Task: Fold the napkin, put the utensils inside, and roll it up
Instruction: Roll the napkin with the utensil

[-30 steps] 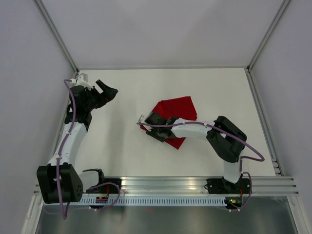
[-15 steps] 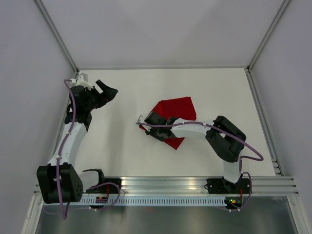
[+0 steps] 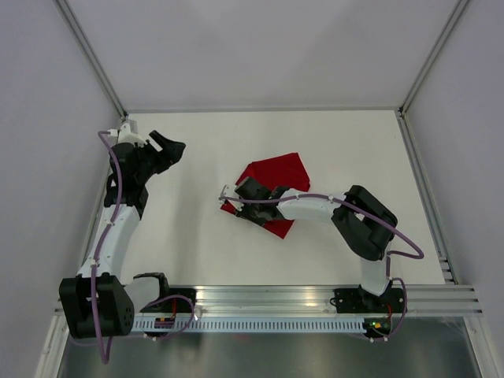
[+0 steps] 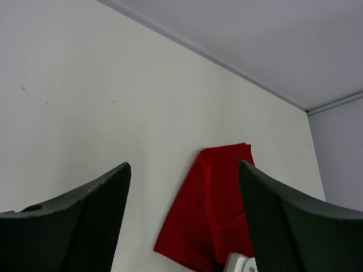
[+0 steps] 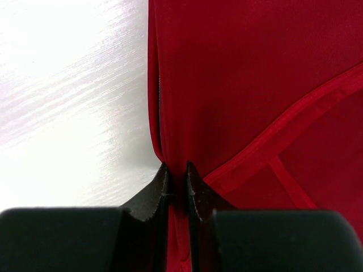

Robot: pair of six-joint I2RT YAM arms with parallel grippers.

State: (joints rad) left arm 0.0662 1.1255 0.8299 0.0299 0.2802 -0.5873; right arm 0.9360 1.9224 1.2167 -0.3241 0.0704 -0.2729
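The deep-red napkin (image 3: 277, 171) lies partly folded near the middle of the white table (image 3: 189, 228). My right gripper (image 3: 238, 205) is at the napkin's left edge and is shut on a pinched fold of the cloth. In the right wrist view, the right gripper (image 5: 176, 168) has both tips pressed onto a ridge of the napkin (image 5: 244, 79). My left gripper (image 3: 168, 145) hangs open at the far left, well away from the cloth. In its wrist view the left gripper (image 4: 184, 166) holds nothing, with the napkin (image 4: 207, 209) beyond it. No utensils are in view.
Grey walls and metal frame rails enclose the table on the left, back and right. A ribbed rail (image 3: 268, 303) with both arm bases runs along the near edge. The right arm's white link (image 4: 241, 262) shows at the napkin's right side.
The right gripper's jaws have closed onto the napkin's left fold, and the cloth has bunched slightly toward it. The left gripper has shifted a little to the left and narrowed slightly.
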